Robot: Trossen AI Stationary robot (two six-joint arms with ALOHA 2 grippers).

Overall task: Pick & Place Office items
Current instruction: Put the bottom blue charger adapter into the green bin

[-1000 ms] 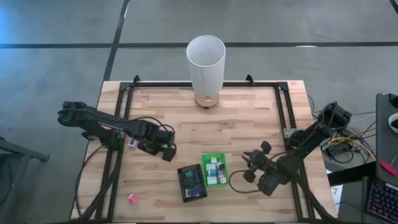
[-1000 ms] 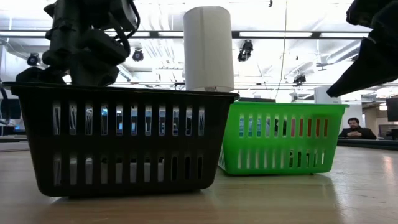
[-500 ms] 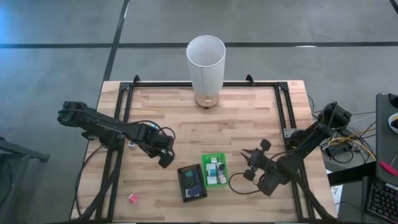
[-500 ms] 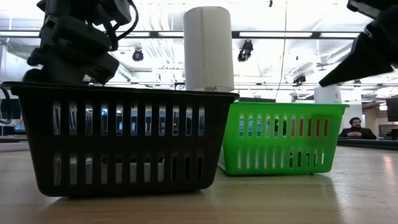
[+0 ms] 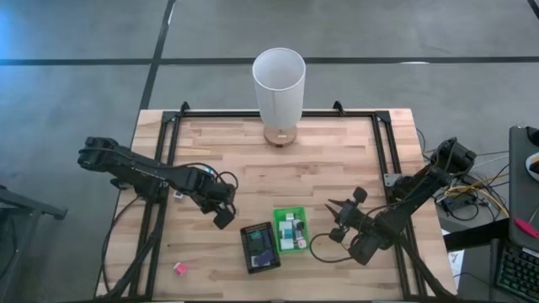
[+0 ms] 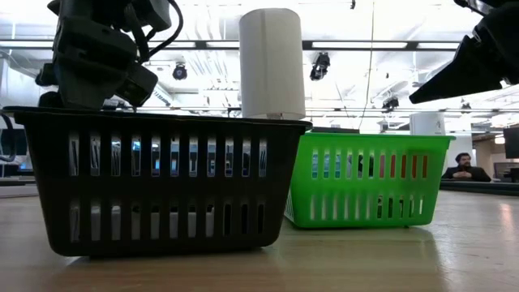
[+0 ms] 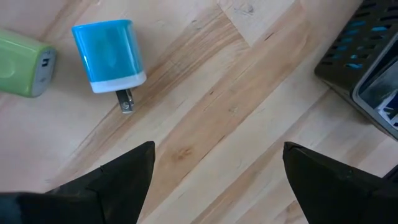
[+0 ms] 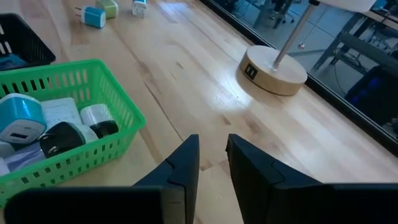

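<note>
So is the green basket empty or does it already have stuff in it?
Not empty. The green basket already holds several items: the right wrist view shows a blue charger, a black one and white pieces inside it.

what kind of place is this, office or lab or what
Probably a robotics lab in an open-plan workspace: a wooden table in a black frame with two robot arms, a bare grey floor around it, exposed ceiling lights, and a person seated at a desk behind.

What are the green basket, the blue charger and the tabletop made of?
Green basket: looks like molded plastic, slotted walls, slight sheen. Blue charger: glossy plastic body, white end, metal prongs. Tabletop: light wood planks, visible grain and seams, likely sealed.
</note>
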